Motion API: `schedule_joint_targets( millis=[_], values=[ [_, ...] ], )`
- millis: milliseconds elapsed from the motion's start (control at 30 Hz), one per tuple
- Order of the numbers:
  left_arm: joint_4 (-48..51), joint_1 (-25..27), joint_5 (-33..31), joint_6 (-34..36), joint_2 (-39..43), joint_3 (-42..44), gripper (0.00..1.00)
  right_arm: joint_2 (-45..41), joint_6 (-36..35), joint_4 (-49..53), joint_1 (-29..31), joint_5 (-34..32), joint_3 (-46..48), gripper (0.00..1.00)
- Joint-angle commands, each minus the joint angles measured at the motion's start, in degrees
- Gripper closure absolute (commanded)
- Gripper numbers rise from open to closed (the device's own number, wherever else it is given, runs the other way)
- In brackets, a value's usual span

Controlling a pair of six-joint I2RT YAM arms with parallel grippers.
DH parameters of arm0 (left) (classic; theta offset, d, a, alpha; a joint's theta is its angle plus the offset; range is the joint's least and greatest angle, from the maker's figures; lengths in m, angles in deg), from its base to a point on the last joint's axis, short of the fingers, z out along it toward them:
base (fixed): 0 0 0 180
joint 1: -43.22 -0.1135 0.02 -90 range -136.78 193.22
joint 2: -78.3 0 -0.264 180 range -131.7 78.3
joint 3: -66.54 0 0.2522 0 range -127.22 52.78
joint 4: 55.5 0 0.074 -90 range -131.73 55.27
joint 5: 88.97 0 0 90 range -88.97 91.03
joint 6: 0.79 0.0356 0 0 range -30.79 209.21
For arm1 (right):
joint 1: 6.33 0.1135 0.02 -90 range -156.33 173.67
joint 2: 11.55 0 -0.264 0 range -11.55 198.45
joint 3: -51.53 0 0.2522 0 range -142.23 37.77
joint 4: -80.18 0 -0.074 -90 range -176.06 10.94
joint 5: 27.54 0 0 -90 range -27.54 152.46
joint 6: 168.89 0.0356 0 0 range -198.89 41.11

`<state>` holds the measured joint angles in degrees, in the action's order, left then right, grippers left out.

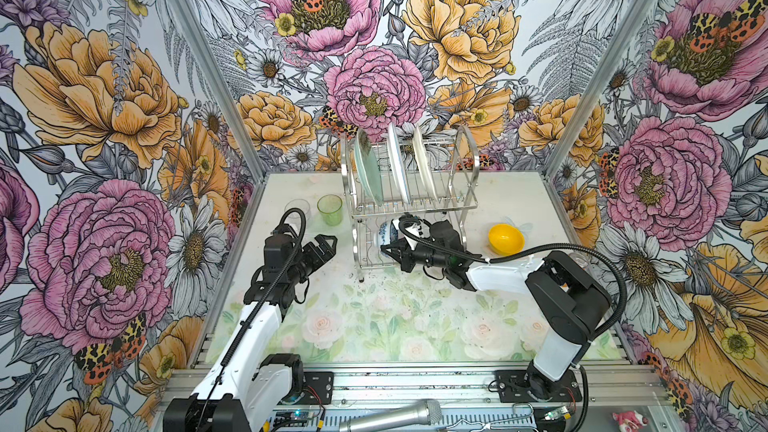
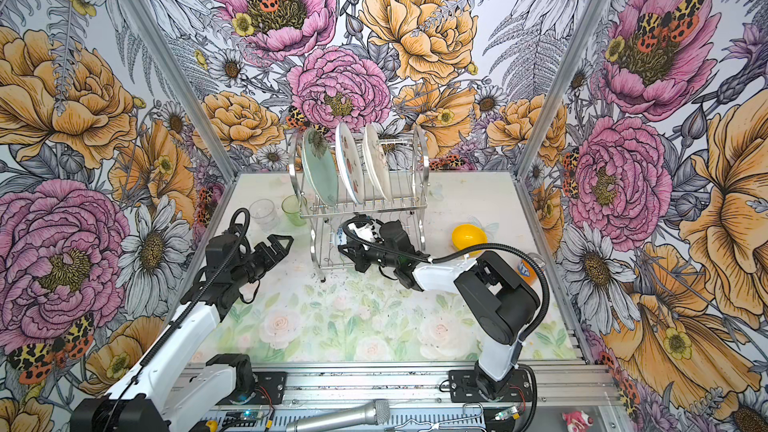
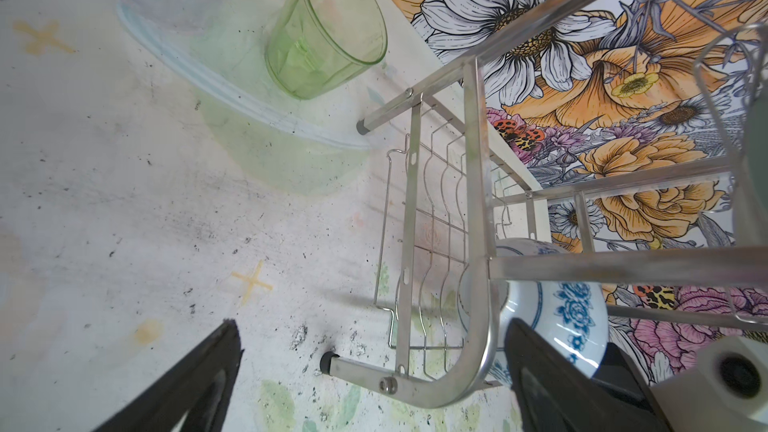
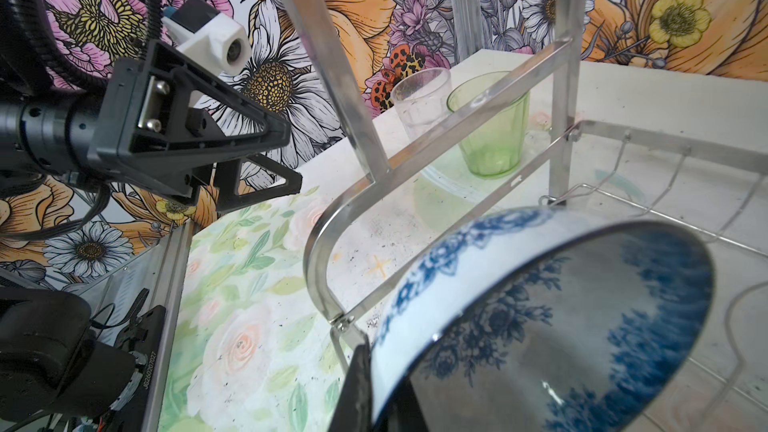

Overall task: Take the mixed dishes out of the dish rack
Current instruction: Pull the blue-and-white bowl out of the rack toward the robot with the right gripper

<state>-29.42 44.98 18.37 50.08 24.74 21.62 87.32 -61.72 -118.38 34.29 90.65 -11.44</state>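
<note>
Wrist view alone shows right gripper (image 4: pixel 374 386) pinching bowl (image 4: pixel 540 305) rim.

Table (image 1: pixel 374 317): pale top printed with roses and green leaves, flecked with dark specks, lower centre of both top views.
Dish rack (image 1: pixel 409 201): stands on the table at centre.
Green tumbler (image 1: pixel 330 209): upright, just left of the rack.
Clear glass (image 1: pixel 298 209): upright, left of the tumbler.
Yellow bowl (image 1: pixel 505 238): right of the rack, apart from it.
Orange can (image 2: pixel 527 271): far right, mostly hidden.
</note>
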Motion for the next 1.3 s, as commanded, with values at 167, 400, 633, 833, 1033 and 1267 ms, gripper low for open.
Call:
schedule_joint_targets(
  millis=[167,400,633,833,1033,1267],
  values=[
    [-4.1,0.8,2.4,-0.7,0.7,0.2,0.01,-10.2,-2.2,-0.2,1.6,-7.0,5.0,1.0],
    [-4.6,1.7,2.1,-1.2,2.7,0.7,0.01,-16.5,-1.9,0.8,2.0,-8.4,9.5,1.0],
    [-4.7,3.4,0.3,-1.6,6.9,1.9,0.01,-23.6,-1.4,4.8,2.1,-12.6,13.4,1.0],
    [-4.0,4.6,-1.1,-0.7,9.2,2.0,0.01,-29.6,-0.4,7.0,1.9,-16.3,16.9,1.0],
    [-4.0,6.1,-2.0,0.0,10.1,2.1,0.01,-35.2,0.1,13.6,0.8,-20.1,18.3,1.0],
    [-4.9,7.2,-3.6,0.3,10.7,3.2,0.01,-41.3,0.8,21.6,-1.7,-22.7,18.8,1.0]
  ],
)
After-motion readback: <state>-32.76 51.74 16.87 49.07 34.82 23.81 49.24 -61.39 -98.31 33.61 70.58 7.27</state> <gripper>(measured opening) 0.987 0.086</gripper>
